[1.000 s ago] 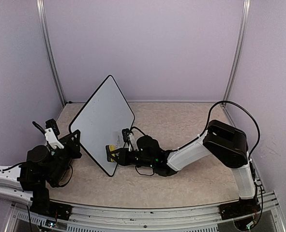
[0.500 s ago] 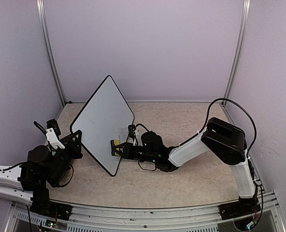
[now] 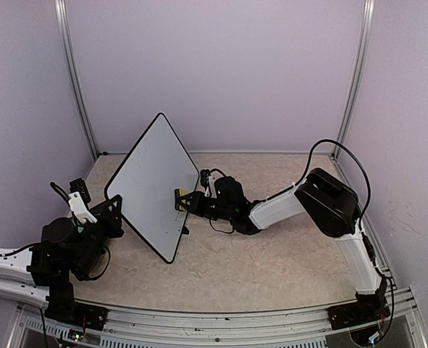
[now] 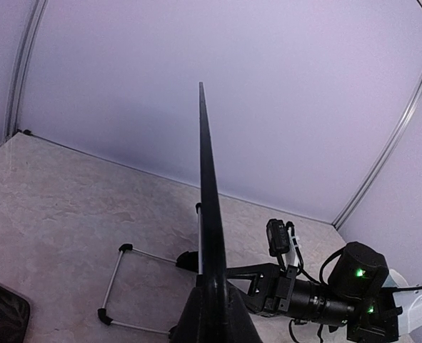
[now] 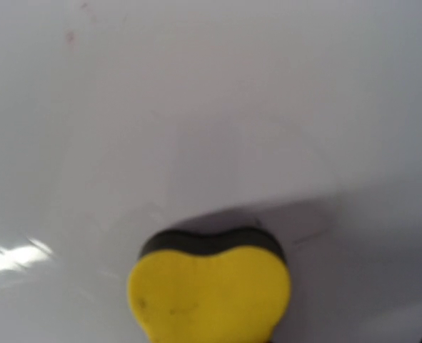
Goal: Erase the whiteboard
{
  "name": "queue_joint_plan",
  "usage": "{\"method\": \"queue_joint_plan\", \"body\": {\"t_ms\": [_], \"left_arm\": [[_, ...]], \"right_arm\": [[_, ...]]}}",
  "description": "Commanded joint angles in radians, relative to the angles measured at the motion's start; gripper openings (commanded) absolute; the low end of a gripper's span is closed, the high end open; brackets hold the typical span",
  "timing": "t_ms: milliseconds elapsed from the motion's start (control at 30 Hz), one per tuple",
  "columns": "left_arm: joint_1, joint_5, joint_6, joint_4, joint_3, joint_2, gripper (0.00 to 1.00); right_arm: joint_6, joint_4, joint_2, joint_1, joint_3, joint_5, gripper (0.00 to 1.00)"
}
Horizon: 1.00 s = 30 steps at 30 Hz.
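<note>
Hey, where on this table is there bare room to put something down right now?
Widest bare patch: front middle of the beige marbled table, between the left arm and right arm. Another: back right, between the right arm and rear wall. Crowded centre-left, where the right gripper presses a yellow sponge eraser on the black-framed white whiteboard held by the left gripper.

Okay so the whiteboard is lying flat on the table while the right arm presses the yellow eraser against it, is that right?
No, the whiteboard is not lying flat. The top external view shows it standing tilted on edge, clamped by the left gripper. The rest holds: the right gripper presses the yellow eraser against its face.
</note>
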Motion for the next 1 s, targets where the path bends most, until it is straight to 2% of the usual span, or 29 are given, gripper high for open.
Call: {"method": "queue_joint_plan", "body": {"t_ms": [0,267,700,967], "left_arm": [[-0.006,0.1,-0.066,0.067,0.005,0.004,0.0],[0.002,0.111,-0.069,0.073,0.006,0.014,0.0],[0.004,0.112,-0.073,0.063,-0.003,-0.012,0.0],[0.005,0.112,-0.08,0.059,-0.006,-0.022,0.0]], "right_arm": [[0.012,0.037,0.006,0.032,-0.018,-0.1,0.0],[0.003,0.076,-0.116,0.082,-0.031,-0.14,0.0],[0.093,0.013,0.06,0.081,-0.108,-0.062,0.0],[0.131,-0.044,0.085,0.038,-0.112,-0.047,0.0]]}}
